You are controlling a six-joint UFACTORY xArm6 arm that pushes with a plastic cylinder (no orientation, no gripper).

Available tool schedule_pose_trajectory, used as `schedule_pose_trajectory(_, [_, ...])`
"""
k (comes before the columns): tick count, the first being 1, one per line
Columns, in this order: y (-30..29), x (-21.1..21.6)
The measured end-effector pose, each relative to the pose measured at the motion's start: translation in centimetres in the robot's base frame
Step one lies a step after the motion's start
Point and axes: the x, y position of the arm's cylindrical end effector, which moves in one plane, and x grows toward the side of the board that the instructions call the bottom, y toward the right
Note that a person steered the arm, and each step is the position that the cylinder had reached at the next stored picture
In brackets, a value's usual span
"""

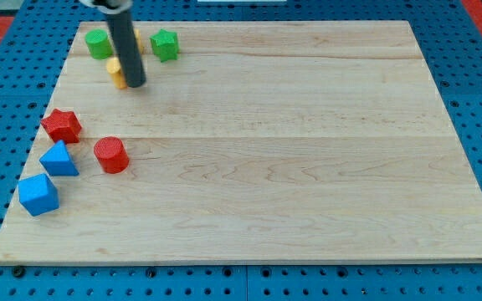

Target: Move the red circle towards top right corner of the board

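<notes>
The red circle [110, 155] is a short red cylinder near the board's left edge, below the middle. My tip [135, 84] is at the end of the dark rod in the upper left. It stands well above the red circle in the view, right beside a yellow block [115, 72]. The yellow block is partly hidden by the rod.
A red star [61, 125], a blue triangle [59, 159] and a blue cube [38, 194] lie left of the red circle. A green cylinder [99, 43] and a green star [165, 44] sit at the top left. The wooden board [308, 150] lies on a blue pegboard.
</notes>
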Motion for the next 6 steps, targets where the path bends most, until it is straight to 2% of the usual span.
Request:
schedule_pose_trajectory(1, [-1.8, -0.5])
schedule_pose_trajectory(2, [-2.8, 2.6])
schedule_pose_trajectory(3, [-6.0, -0.1])
schedule_pose_trajectory(4, [-1.5, -4.0])
schedule_pose_trajectory(6, [-12.2, 0.2])
